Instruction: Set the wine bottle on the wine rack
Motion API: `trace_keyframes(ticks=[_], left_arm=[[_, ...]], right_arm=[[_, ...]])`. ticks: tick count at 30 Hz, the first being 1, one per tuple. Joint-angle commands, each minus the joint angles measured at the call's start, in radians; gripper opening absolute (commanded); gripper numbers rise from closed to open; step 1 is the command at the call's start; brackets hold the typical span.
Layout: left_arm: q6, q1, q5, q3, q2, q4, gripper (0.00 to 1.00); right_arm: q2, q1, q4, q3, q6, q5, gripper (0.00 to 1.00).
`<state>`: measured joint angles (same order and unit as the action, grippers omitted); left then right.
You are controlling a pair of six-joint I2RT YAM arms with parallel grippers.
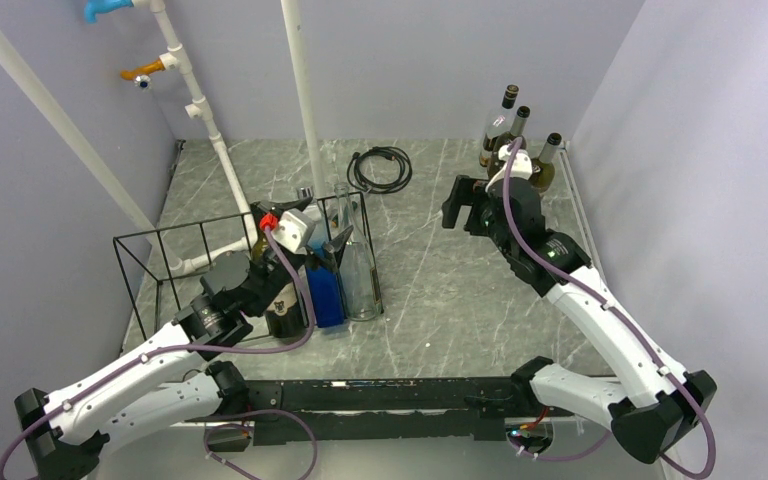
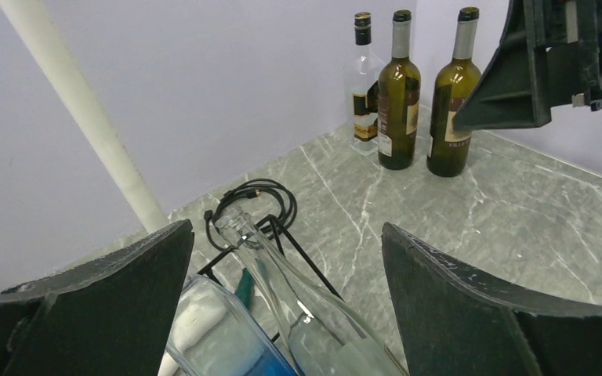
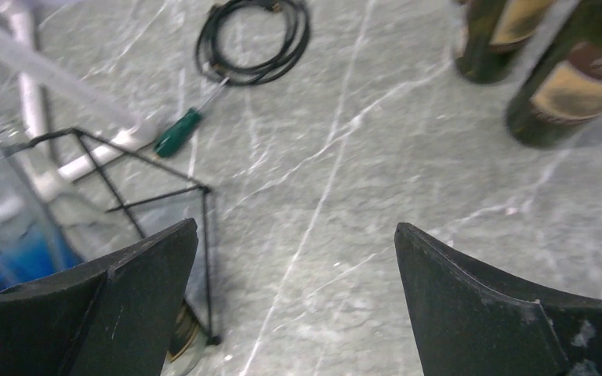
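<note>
Clear wine bottle [image 2: 262,262] sits slanted at the right end of the wine rack [image 1: 160,258], right beside a blue bottle [image 1: 326,295]. Left gripper [image 2: 286,229] is spread wide either side of its neck (not touching, far as I can see). Right gripper [image 3: 295,225] is wide too, nothing in it, near three standing bottles [image 2: 398,102] in the far corner.

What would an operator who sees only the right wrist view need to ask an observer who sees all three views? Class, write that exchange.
Operator: How many bottles stand in the far corner?
Observer: Three upright bottles; the left wrist view shows them whole.
Operator: What is the left gripper doing?
Observer: The left gripper is open above the clear bottle leaning in the wine rack.
</note>
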<state>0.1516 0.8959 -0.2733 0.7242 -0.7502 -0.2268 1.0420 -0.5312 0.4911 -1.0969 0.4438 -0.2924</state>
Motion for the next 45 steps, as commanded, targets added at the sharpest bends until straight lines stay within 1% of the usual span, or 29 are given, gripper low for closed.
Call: trace_keyframes(ticks=[1, 4, 8, 11, 12, 15, 17, 22, 24, 29, 37, 45], left_arm=[[0.041, 0.007, -0.042, 0.012, 0.011, -0.077, 0.95], [0.044, 0.006, -0.070, 0.004, 0.010, -0.092, 0.94], [0.041, 0.006, -0.060, 0.011, 0.001, -0.077, 0.93], [0.051, 0.007, -0.080, 0.005, -0.012, -0.092, 0.93], [0.051, 0.007, -0.086, 0.006, -0.016, -0.092, 0.93], [0.036, 0.007, -0.083, 0.011, -0.017, -0.084, 0.91], [0.030, 0.007, -0.084, 0.004, -0.018, -0.093, 0.91], [0.032, 0.007, -0.091, 0.014, -0.030, -0.080, 0.89], [0.033, 0.007, -0.105, 0.017, -0.026, -0.076, 0.89], [0.048, 0.007, -0.145, 0.000, -0.013, -0.106, 0.88], [0.045, 0.006, -0.148, 0.003, -0.008, -0.102, 0.88], [0.074, 0.006, -0.168, -0.010, -0.014, -0.131, 0.88]], right_arm=[[-0.026, 0.025, -0.012, -0.063, -0.085, -0.183, 1.00], [-0.033, 0.046, -0.035, -0.075, -0.150, -0.248, 1.00], [-0.034, 0.073, -0.020, -0.105, -0.217, -0.356, 1.00], [-0.061, 0.110, -0.019, -0.105, -0.252, -0.386, 1.00], [-0.074, 0.131, -0.038, -0.088, -0.264, -0.383, 1.00], [-0.103, 0.233, -0.214, -0.015, -0.307, -0.329, 0.99], [-0.093, 0.294, -0.283, -0.007, -0.314, -0.287, 0.99], [0.032, 0.381, -0.319, -0.083, -0.335, -0.294, 0.99], [0.080, 0.403, -0.324, -0.114, -0.348, -0.262, 0.99], [0.178, 0.443, -0.327, -0.174, -0.363, -0.247, 0.99], [0.335, 0.524, -0.362, -0.236, -0.351, -0.176, 0.99], [0.565, 0.563, -0.260, -0.421, -0.330, -0.088, 1.00]])
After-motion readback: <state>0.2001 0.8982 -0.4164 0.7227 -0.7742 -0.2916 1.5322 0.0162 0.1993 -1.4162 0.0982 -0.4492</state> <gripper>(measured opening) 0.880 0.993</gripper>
